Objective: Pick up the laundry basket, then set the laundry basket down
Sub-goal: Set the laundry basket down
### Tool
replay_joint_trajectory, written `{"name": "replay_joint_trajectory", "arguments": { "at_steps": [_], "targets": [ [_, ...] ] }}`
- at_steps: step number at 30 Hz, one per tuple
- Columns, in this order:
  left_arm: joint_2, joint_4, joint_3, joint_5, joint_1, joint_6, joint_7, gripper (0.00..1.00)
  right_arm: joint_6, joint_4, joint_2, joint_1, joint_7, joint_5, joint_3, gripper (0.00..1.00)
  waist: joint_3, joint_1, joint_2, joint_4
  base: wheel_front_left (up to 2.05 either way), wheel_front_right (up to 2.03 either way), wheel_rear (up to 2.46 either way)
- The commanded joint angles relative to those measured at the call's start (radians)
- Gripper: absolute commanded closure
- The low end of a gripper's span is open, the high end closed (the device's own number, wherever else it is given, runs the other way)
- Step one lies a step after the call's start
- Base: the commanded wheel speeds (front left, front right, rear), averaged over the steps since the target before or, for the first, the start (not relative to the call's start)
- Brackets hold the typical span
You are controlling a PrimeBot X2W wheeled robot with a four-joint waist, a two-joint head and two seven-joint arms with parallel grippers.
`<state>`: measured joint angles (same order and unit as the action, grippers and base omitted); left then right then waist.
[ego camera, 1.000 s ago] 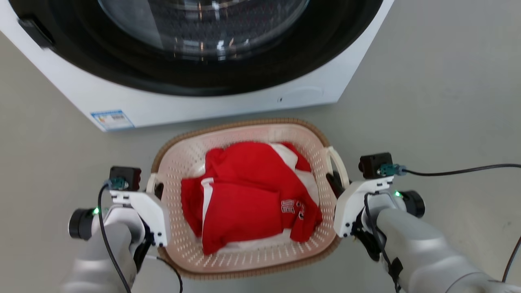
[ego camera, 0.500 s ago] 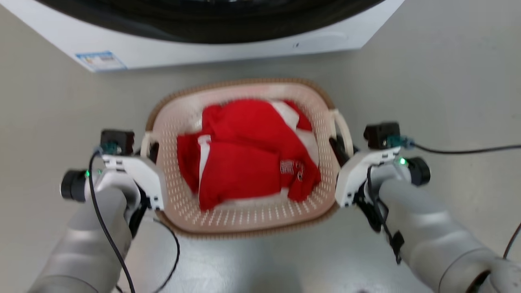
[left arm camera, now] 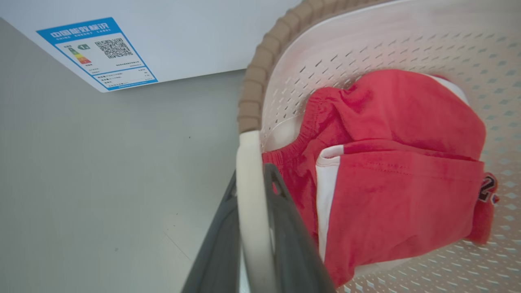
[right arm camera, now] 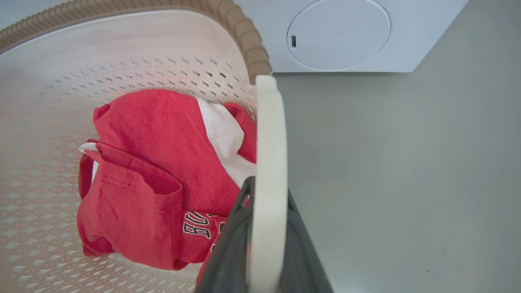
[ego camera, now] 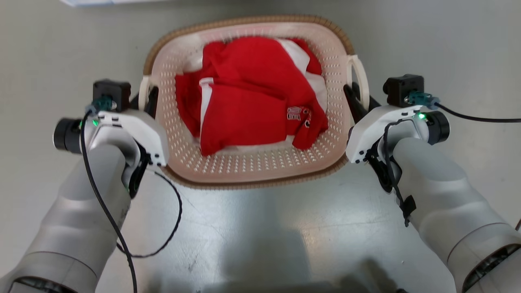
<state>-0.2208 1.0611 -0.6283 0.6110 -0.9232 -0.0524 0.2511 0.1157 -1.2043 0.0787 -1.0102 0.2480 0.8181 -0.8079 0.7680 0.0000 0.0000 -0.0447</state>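
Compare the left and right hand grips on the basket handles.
In the head view the left hand's fingers are mostly hidden, while the right hand's dark fingers show, slanting up to its handle. The left handle looks tucked close to the basket rim, while the right handle bows further out. Shared: each hand is shut on its handle, one finger either side, with the basket between them.

One laundry basket (ego camera: 260,171) is showing, carrying two loops, a left handle (ego camera: 143,91) and a right handle (ego camera: 361,77), and holding one heap of red and white clothes (ego camera: 252,93), too bunched to count piece by piece. Two grippers are appearing: a left gripper (ego camera: 152,95) and a right gripper (ego camera: 356,95). One washing machine (left arm camera: 203,32) is standing behind, bearing one blue label (left arm camera: 97,53).
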Motion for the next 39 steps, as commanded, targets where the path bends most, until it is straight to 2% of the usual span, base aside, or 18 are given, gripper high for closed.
{"name": "replay_joint_trajectory", "arguments": {
  "at_steps": [1, 8, 15, 39],
  "targets": [
    [-0.037, -0.03, 0.025, -0.025, -0.025, 0.005, 0.011, 1.0, 0.015, 0.023, -0.015, 0.023, 0.014, -0.038, 0.014, 1.0, 0.031, 0.0, 0.0, 0.007, 0.0, 0.0, 0.0],
    [-0.051, -0.078, 0.087, -0.097, -0.028, 0.011, 0.011, 1.0, 0.015, 0.077, -0.022, 0.065, 0.014, -0.206, 0.183, 1.0, 0.075, 0.0, 0.0, -0.003, 0.0, 0.0, 0.0],
    [-0.048, -0.074, 0.125, -0.142, -0.034, -0.001, 0.011, 1.0, 0.015, 0.103, -0.028, 0.1, 0.014, -0.302, 0.274, 1.0, 0.095, 0.0, 0.0, -0.009, 0.0, 0.0, 0.0],
    [-0.018, -0.017, 0.193, -0.222, -0.055, -0.037, 0.011, 1.0, 0.015, 0.143, -0.028, 0.123, 0.014, -0.308, 0.304, 1.0, 0.132, 0.0, 0.0, -0.007, 0.0, 0.0, 0.0]
  ]
}}
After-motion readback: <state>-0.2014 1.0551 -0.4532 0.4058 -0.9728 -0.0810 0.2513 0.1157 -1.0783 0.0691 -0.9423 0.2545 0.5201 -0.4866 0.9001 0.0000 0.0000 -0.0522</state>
